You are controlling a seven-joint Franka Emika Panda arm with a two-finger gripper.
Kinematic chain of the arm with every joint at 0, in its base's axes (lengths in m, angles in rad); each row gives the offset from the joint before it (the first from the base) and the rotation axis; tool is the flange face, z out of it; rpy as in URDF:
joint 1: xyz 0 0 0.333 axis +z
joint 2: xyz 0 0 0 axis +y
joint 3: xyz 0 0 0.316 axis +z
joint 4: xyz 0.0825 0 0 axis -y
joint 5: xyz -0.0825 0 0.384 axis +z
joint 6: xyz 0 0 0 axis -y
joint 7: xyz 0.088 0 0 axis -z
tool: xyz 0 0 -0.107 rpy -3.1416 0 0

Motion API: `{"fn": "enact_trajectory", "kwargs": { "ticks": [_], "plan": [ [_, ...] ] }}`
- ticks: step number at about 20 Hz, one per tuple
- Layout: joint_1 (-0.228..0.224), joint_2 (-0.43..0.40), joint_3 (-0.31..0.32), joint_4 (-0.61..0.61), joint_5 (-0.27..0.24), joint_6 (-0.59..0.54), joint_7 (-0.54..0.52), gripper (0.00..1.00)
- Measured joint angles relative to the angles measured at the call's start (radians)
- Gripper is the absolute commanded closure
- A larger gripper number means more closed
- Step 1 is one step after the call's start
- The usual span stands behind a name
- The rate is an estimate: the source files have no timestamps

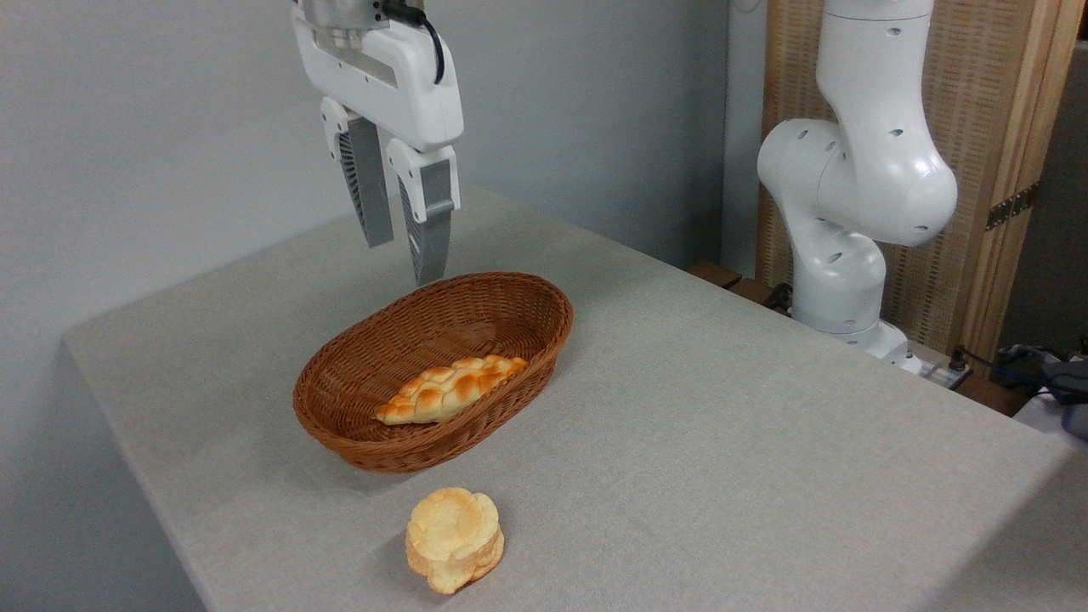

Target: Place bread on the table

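The bread [454,539], a small round pale-golden bun with a lobed top, lies on the table [722,442] near its front edge, just in front of the wicker basket [357,387]. My gripper [406,259] hangs high over the basket's far rim, well above and behind the bun. Its two grey fingers [367,187] point down with a gap between them and nothing held, so it is open.
A longer braided, browner loaf [450,388] lies inside the brown oval basket. The arm's white base [850,212] stands at the table's far right, before a wooden slatted screen. A grey wall runs behind the table's left side.
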Motion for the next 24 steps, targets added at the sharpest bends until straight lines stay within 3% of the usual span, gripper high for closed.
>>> {"fn": "enact_trajectory", "kwargs": {
  "ticks": [5,13,21,24],
  "plan": [
    [0.003,0.000,0.007,-0.014,0.010,0.005,-0.028,0.00],
    [0.003,0.002,0.104,-0.004,0.010,0.009,-0.043,0.00],
    [-0.005,0.012,0.105,0.007,0.007,0.009,-0.043,0.00],
    [-0.007,0.018,0.104,0.008,-0.020,-0.010,-0.043,0.00]
  ]
}}
